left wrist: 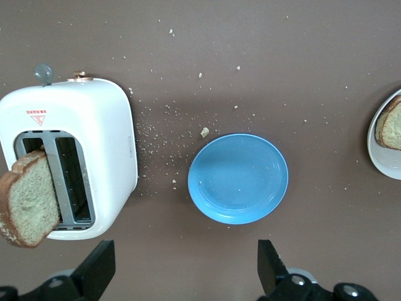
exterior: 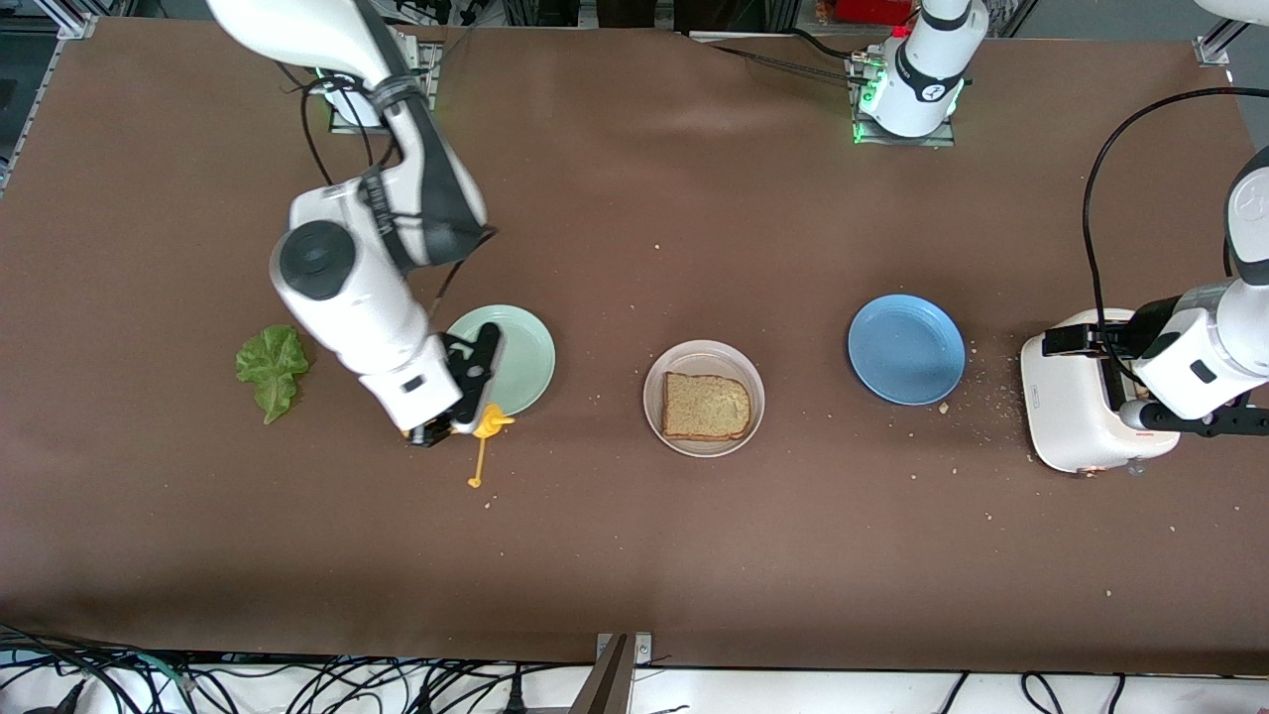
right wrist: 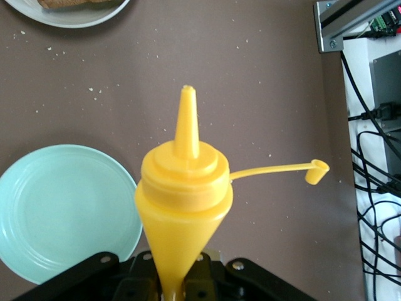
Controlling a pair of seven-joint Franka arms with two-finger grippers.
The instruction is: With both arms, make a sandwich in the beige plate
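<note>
Resting flat in the small round pale beige plate (exterior: 654, 407) at mid-bench, one square slice of speckled tan bread (exterior: 705, 407) looks light, soft and crumbly; a second slice (left wrist: 26, 199) leans from the white toaster (left wrist: 94, 125) and should be pinched gently by its crust. The ruffled green lettuce leaf (exterior: 271, 369) is limp. The left end effector (left wrist: 185, 276) hangs released above the toaster; the right end effector (exterior: 446, 428) is clenched on a yellow squeeze bottle (right wrist: 183, 207) beside the mint-green plate (exterior: 525, 357).

toaster (left wrist: 94, 138), red triangle label, wording unreadable
</note>
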